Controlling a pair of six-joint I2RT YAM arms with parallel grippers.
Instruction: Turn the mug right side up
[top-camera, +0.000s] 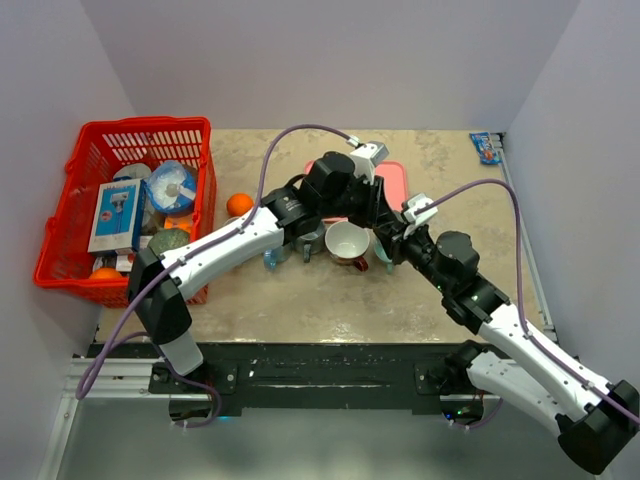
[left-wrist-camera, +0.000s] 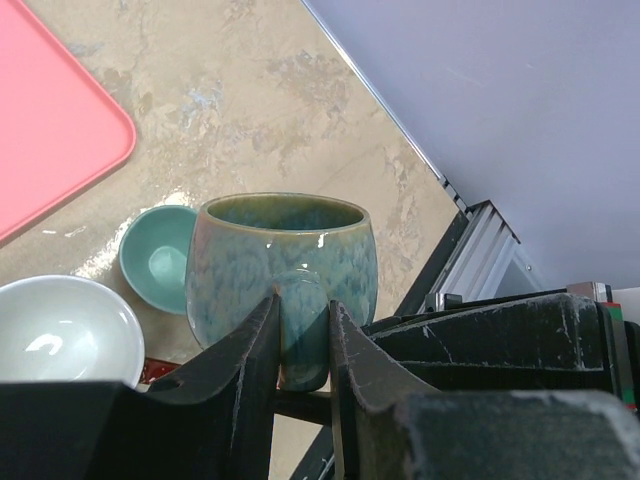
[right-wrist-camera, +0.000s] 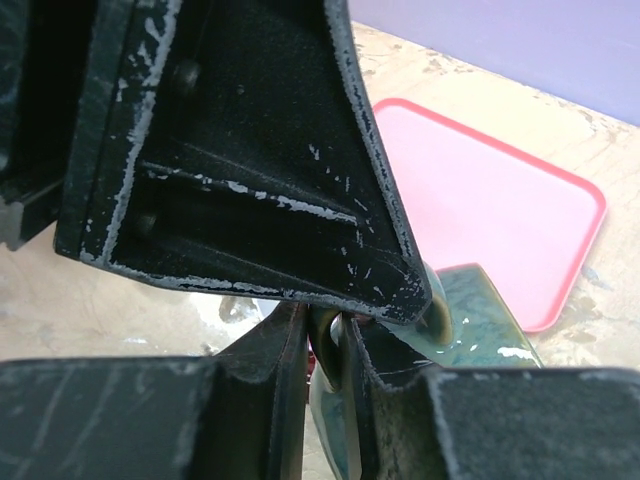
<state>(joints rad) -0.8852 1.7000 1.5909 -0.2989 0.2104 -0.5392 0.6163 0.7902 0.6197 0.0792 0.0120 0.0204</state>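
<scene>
Midway: mug (left-wrist-camera: 285, 260) looks tipped on its side, left pincer (left-wrist-camera: 302, 300) clamping its handle (left-wrist-camera: 302, 335), right pincer (right-wrist-camera: 328, 335) pinching its three-o'clock side; righting, lowering and release remain.

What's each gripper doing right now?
Left gripper: closed on the mug handle.
Right gripper: closed on a teal rim; whose, unclear.

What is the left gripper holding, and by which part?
The left gripper holds the mug by its handle, one finger on each side. The right gripper seems to pinch it too; where is unclear.
</scene>
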